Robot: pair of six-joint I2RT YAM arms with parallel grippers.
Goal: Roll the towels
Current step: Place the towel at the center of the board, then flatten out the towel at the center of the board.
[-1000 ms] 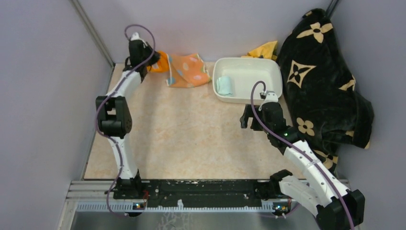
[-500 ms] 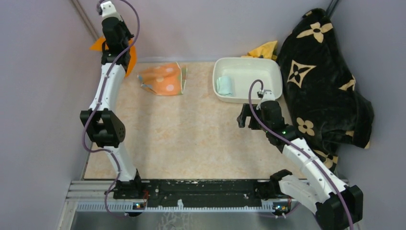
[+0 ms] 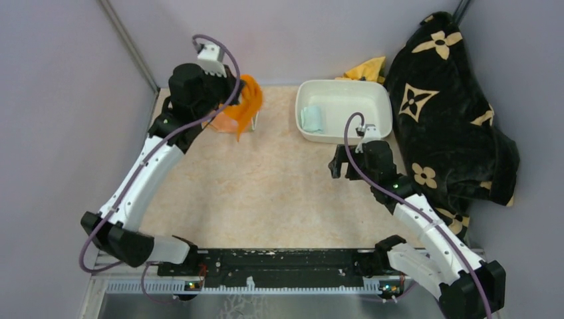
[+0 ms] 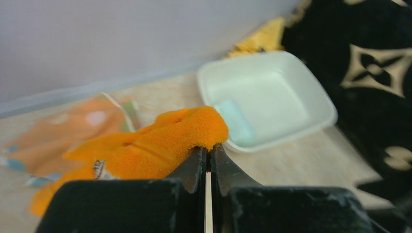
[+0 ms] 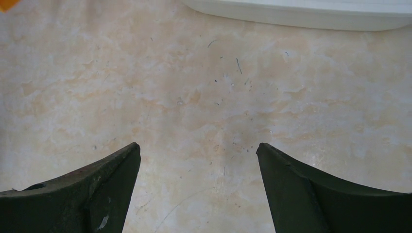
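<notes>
From above, the left arm [image 3: 149, 176] slants up and to the right, its gripper left of the tray. The orange towel [image 3: 248, 101] hangs from its tip above the table [image 3: 266, 193], near the back wall. A paler patch under it seems to be the dotted towel [image 3: 226, 123], mostly hidden. The mint towel [image 3: 310, 118] lies rolled at the left end of the white tray [image 3: 382, 100]. The black blanket [image 3: 452, 113] crowds the right edge, with a yellow cloth [image 3: 369, 68] behind the tray. The right gripper [image 3: 347, 165] hangs near the tray's front rim. Bare tabletop spreads between the arms.

On the left wrist, the left gripper [image 4: 210, 151] is pinched tight on a fold of the orange towel.

On the right wrist, the fingers are spread wide over bare table, holding nothing, with the tray's rim along the top.
</notes>
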